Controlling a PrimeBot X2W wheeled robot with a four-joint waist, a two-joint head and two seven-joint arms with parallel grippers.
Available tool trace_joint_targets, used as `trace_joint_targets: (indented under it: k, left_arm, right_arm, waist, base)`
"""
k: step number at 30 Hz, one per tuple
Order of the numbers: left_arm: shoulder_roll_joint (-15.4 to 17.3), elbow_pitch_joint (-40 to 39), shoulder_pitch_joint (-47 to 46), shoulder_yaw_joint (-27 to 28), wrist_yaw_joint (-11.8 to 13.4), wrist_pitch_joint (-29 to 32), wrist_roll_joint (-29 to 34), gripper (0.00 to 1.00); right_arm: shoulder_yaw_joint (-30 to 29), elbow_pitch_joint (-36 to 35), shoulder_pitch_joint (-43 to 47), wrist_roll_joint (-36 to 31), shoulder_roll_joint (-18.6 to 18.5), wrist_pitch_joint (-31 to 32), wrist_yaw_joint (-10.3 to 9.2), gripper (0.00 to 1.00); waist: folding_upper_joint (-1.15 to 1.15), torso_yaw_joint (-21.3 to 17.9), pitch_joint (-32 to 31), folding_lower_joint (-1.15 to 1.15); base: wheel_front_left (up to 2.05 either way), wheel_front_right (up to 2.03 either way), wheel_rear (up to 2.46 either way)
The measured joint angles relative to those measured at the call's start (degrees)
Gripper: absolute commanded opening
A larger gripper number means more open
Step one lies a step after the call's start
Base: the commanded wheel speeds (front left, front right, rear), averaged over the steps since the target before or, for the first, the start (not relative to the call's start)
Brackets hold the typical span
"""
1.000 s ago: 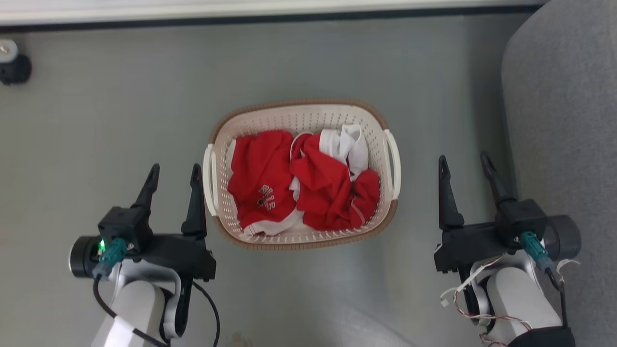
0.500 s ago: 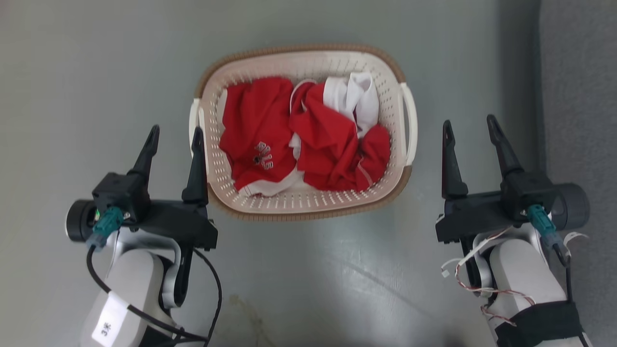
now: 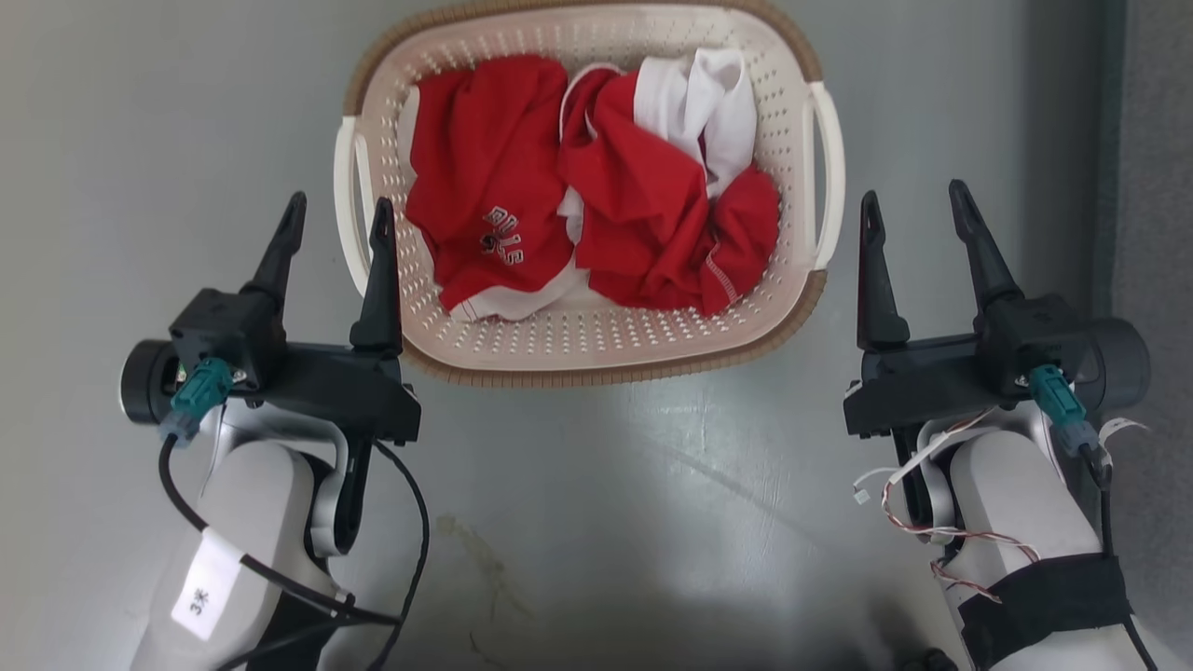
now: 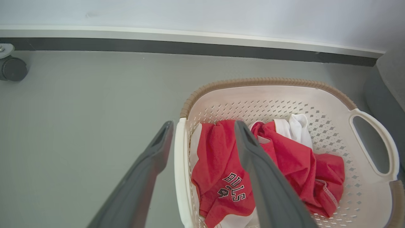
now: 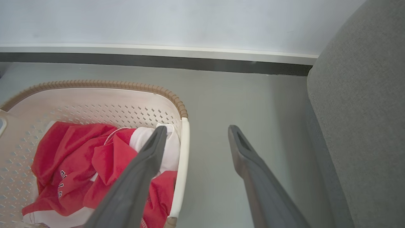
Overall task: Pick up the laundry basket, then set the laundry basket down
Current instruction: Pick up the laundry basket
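The laundry basket (image 3: 596, 371) is cream-white and perforated with a brown rim, and it stands on the grey floor holding red and white clothes (image 3: 596, 177). My left gripper (image 3: 338, 205) is open; its fingers stand either side of the basket's left loop handle (image 3: 347, 214), also seen in the left wrist view (image 4: 180, 177). My right gripper (image 3: 914, 196) is open, just right of the right loop handle (image 3: 829, 177). In the right wrist view that handle (image 5: 184, 148) shows between the open fingers, close to the inner one. I cannot tell how high either gripper is above its handle.
A grey upholstered seat (image 3: 1156, 186) stands close on the right, beside my right arm. The wall's dark baseboard (image 4: 190, 46) runs behind the basket. A black caster wheel (image 4: 12, 68) sits at the far left by the wall.
The head camera has dropped and tilted, so the basket looks larger and higher in view. Both grippers stay open. The left one now straddles the left handle; the right one is nearer the right handle.
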Motion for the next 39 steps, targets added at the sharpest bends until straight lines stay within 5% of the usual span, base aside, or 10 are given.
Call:
trace_joint_targets:
  k: [39]
  left_arm:
    - [0.24,21.04,-14.69,-1.34,-5.81,0.08,0.0,1.0]
  right_arm:
    - [3.0,18.95,-15.51,1.87,-0.46,-0.51,0.0,1.0]
  waist:
    - [0.0,1.81,5.46,-0.01]
  base:
    - [0.0,0.0,0.0]
